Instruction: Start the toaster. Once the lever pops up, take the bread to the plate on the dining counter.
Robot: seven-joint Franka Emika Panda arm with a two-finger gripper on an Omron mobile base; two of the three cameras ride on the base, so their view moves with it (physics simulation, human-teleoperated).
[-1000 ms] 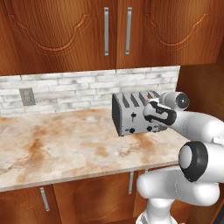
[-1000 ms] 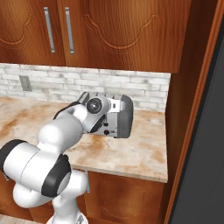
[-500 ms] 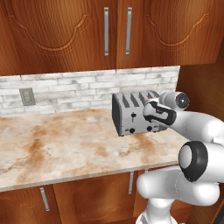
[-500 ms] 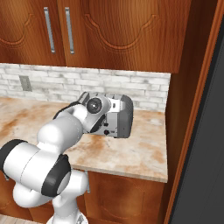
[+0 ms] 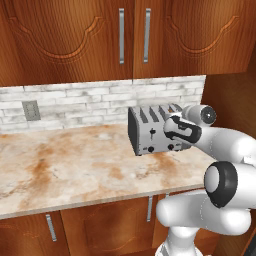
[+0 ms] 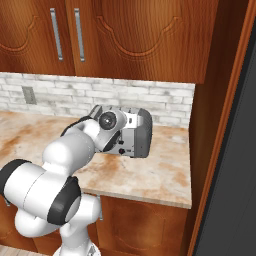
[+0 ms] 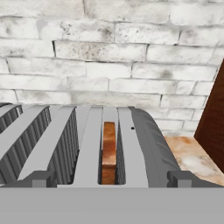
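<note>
Nearest the cameras, the white arm reached forward over the marbled tabletop (image 5: 75,167), and its end effector (image 5: 176,129) hung at the front face of the toaster (image 5: 150,131), near the right-hand lever, with its two fingers spread wide apart and nothing between them. From the hand view, the finger tips (image 7: 40,179) sat at either side of the rightmost slots, looking down along the toaster's top. The bread (image 7: 109,151) stood upright inside the rightmost slot, sunk low between the grey walls. Beyond the toaster ran a white brick backsplash (image 5: 90,102), with wooden cabinets (image 5: 100,35) above. To start the toaster well, the hand would likely need to drop lower so one finger sat squarely on top of the lever serving the bread's slot, then press straight down without sliding off or pushing the toaster backward.
</note>
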